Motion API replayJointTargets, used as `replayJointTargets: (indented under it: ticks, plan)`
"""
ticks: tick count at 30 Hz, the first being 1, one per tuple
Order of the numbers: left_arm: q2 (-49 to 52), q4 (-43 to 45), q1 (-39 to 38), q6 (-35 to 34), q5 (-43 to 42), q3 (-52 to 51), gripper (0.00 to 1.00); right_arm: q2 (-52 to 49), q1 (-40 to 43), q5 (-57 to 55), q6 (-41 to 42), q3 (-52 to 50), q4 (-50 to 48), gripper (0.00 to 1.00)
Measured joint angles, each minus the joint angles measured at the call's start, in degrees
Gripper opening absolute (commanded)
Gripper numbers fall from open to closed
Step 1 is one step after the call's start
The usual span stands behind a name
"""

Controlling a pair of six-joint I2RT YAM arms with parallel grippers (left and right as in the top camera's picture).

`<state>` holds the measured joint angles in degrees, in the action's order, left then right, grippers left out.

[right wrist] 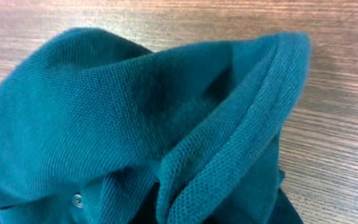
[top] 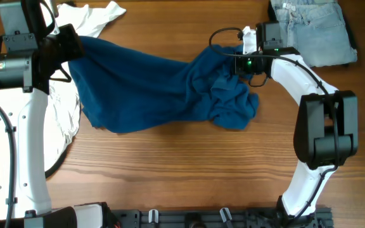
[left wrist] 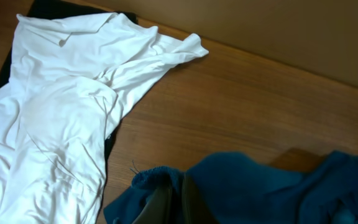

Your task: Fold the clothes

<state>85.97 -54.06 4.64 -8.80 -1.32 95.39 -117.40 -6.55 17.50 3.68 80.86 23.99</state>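
Observation:
A dark teal polo shirt [top: 151, 88] hangs from my raised left gripper down to the table at my right gripper, bunched at its right end. My left gripper [top: 75, 47] is shut on the shirt's left edge; in the left wrist view its fingers [left wrist: 178, 202] pinch the teal fabric [left wrist: 247, 186]. My right gripper [top: 236, 54] is shut on the shirt's right end; in the right wrist view the fabric and collar with a button [right wrist: 77, 200] fill the frame and hide the fingers [right wrist: 179, 211].
A white garment [top: 87, 19] lies at the back left over a black mat or tray, and shows in the left wrist view [left wrist: 61, 112]. Light blue jeans [top: 315, 31] lie at the back right. Bare wood table [top: 182, 171] spans the front.

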Motion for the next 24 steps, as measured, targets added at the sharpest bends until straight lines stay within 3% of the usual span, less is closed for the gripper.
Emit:
replayJointTargets:
  ticks: [5, 12, 15, 23, 24]
  plan:
    - [0.0, 0.02, 0.0, 0.0, 0.0, 0.0, 0.04, 3.28, 1.73, -0.39, 1.31, 0.79, 5.75, 0.04]
    - [0.0, -0.15, 0.0, 0.0, 0.0, 0.0, 0.04, 16.26, 14.71, -4.52, 0.98, 3.63, 31.82, 0.04]
    - [0.0, -3.89, 0.0, 0.0, 0.0, 0.04, 0.04, 16.63, 17.51, -4.94, -0.28, 2.95, 39.76, 0.04]
    - [1.29, -20.0, 0.07, -0.5, 3.78, 0.13, 0.04, 16.39, 17.11, -4.94, -1.66, -10.43, 42.51, 0.05]
    - [1.75, -20.26, 0.2, -0.74, 4.11, 0.04, 0.04, 16.37, 17.11, -4.94, -1.64, -11.74, 42.51, 0.12]
